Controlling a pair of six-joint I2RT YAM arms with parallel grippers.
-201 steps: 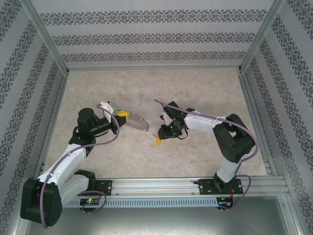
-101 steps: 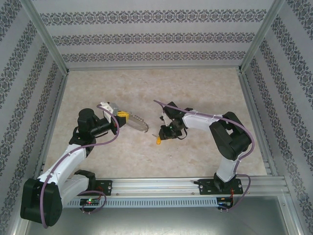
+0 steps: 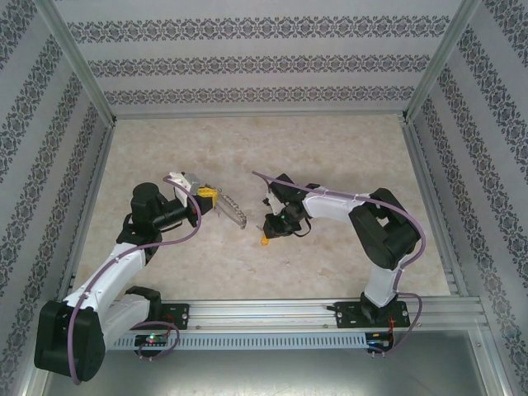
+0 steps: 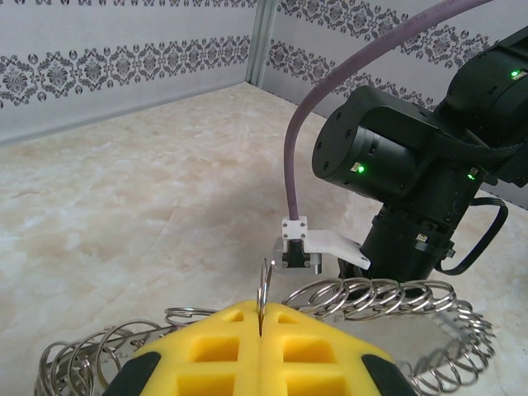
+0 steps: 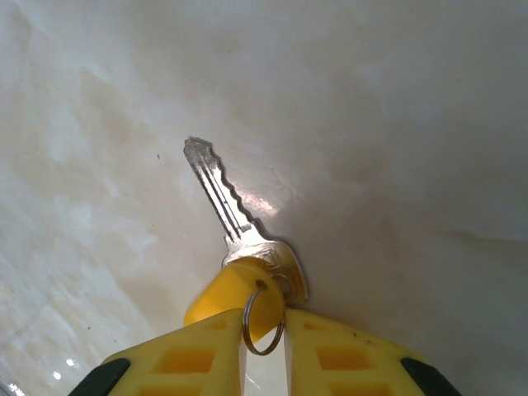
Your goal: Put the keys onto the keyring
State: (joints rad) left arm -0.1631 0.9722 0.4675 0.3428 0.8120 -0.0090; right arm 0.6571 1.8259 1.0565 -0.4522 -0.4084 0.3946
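The keyring (image 4: 371, 299) held, the key (image 5: 219, 195) on the tabletop (image 5: 412, 124)
Left hand (image 4: 260, 330) pinched shut on it; right hand (image 5: 264, 334) nearly closed about the key's ring, grip unclear.

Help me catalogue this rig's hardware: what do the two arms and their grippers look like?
Both the left arm and right arm have white links joined by black joint housings, with a purple cable running along each. Small green lights glow on the right arm's black housings. The left gripper and right gripper have blocky yellow fingertips with recessed rectangular pockets and black corners.
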